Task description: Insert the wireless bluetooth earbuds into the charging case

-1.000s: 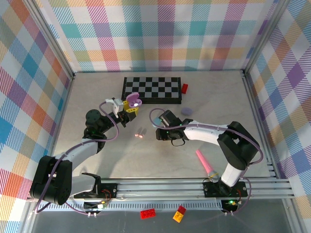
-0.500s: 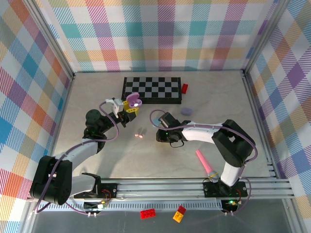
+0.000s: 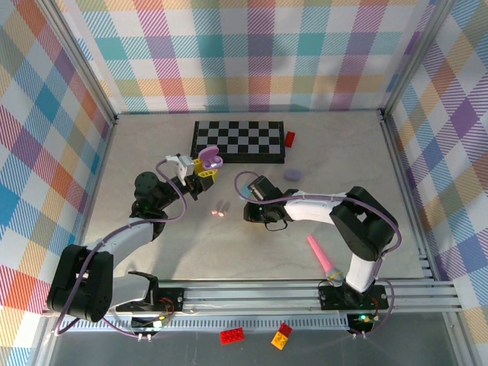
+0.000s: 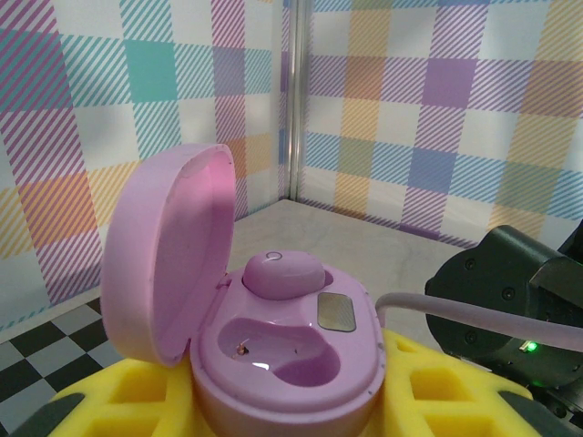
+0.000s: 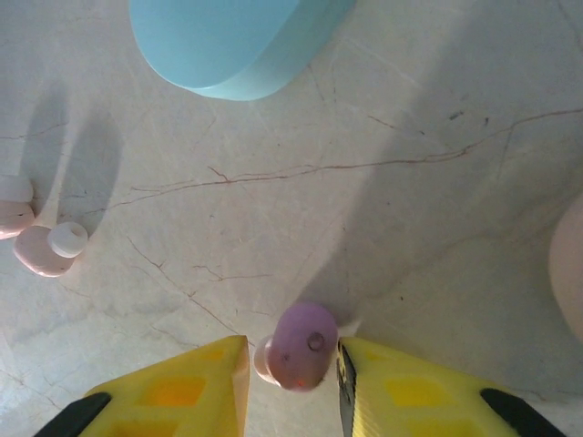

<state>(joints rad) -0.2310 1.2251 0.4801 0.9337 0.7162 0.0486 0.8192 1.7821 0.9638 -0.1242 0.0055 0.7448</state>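
The left gripper (image 3: 204,172) is pinching the open lilac charging case (image 4: 273,350) — one lilac earbud (image 4: 281,273) is sitting in its well. On the tabletop (image 5: 410,228), the right gripper (image 5: 292,355) is straddling a second lilac earbud (image 5: 302,341) — whether its fingers are actually squeezing it, I cannot tell.

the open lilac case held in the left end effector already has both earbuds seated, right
No: the lilac case in the left end effector holds one earbud; its other slot is empty, as the left wrist view shows.
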